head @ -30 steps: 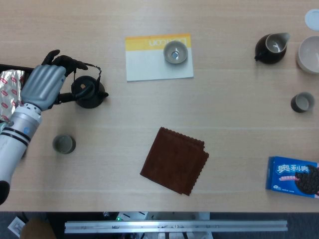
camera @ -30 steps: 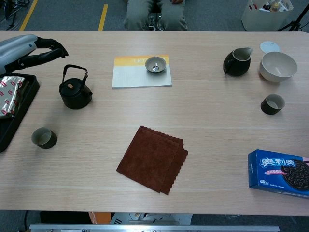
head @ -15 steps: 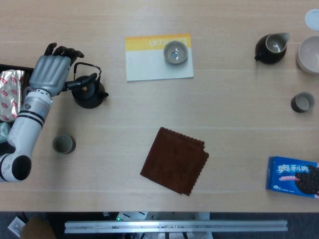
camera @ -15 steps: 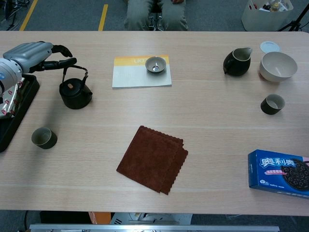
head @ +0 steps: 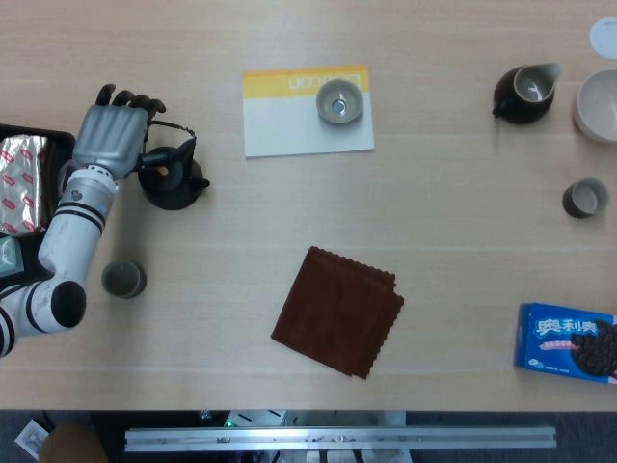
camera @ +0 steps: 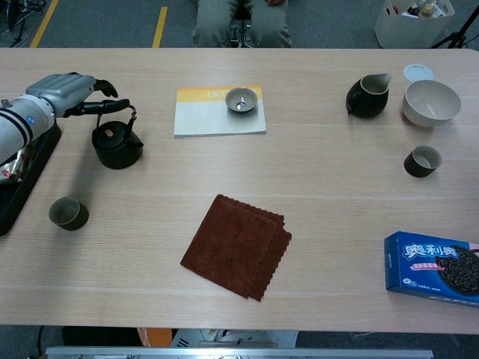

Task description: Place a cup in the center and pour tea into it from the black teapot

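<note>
At the far left of the desk (camera: 337, 194) a black tray (head: 39, 135) held a foil packet (head: 21, 183). Just beside it, the left hand (head: 108, 135) had drawn in toward the black teapot (head: 172, 178) over the past second; a second before, it stood higher and further out to the left, and by this moment its fingers (camera: 101, 106) reached across to the wire handle (camera: 127, 110) arching over the pot. In the chest view the dark fingers lay along the top of that handle, apparently touching it, but the pictures did not show whether they had closed around it, so the grip could not be told. The teapot itself had not shifted and stood flat on the desk, its lid on.

Below it, near the forearm, sat a small dark cup (head: 123, 279), untouched. That likely meant the cup step was not done: no cup stood in the middle of the desk, where only a folded brown cloth (head: 337, 311) lay. Behind the cloth, a card (head: 307, 111) with a yellow band carried a small grey cup (head: 339, 100).

Further right stood a dark pitcher (head: 525, 92), a pale bowl (head: 598, 104) with a white lid (head: 603, 37) behind it, another dark cup (head: 583, 198), and a blue biscuit box (head: 567, 342) near the front edge. The right hand showed in neither view.

With the left hand already going for the teapot, pouring would seem to need a cup brought to the center first.
</note>
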Tool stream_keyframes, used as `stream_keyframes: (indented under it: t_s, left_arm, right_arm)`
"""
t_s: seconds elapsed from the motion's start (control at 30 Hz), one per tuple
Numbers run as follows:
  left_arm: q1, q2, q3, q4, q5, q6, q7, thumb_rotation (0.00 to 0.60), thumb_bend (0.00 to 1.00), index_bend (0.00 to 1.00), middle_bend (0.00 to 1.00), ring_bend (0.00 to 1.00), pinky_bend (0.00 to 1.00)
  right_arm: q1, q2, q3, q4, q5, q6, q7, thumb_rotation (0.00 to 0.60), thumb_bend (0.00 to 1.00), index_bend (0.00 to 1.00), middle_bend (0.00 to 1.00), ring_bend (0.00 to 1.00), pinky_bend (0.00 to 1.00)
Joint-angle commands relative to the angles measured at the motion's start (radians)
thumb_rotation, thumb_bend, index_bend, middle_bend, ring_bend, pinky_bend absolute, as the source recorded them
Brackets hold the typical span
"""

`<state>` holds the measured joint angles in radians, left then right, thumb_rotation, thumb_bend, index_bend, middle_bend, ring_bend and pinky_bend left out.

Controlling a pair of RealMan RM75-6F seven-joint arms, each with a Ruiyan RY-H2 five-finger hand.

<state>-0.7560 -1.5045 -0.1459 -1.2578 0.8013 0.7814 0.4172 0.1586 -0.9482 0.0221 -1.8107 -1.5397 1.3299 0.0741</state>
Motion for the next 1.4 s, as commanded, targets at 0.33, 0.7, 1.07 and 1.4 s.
stream_keyframes:
  t_s: [0.33,0.7,1.07,1.4]
  left_arm:
    - [-0.021,-0.033,0.012,0.027,-0.037,0.009,0.033,0.001,0.13,0.27,0.21,0.12,0.00]
    - [-0.017,-0.060,0.013,0.062,-0.030,0.022,0.017,0.002,0.13,0.32,0.21,0.12,0.00]
    - [0.001,-0.021,0.017,-0.001,-0.015,0.055,0.019,0.002,0.13,0.37,0.21,0.12,0.00]
    - [0.061,0.112,0.051,-0.221,0.014,0.145,0.031,0.002,0.13,0.38,0.21,0.12,0.00]
  right_arm:
    - [-0.011,-0.001,-0.007,0.020,0.006,0.010,0.024,0.600,0.26,0.18,0.12,0.01,0.02]
    - [-0.021,-0.001,-0.011,0.031,0.007,0.022,0.040,0.600,0.26,0.18,0.12,0.01,0.02]
    - [-0.029,0.001,-0.013,0.038,0.005,0.032,0.053,0.600,0.26,0.18,0.12,0.01,0.02]
    - [-0.031,-0.001,-0.012,0.042,-0.004,0.043,0.065,0.600,0.26,0.18,0.12,0.01,0.02]
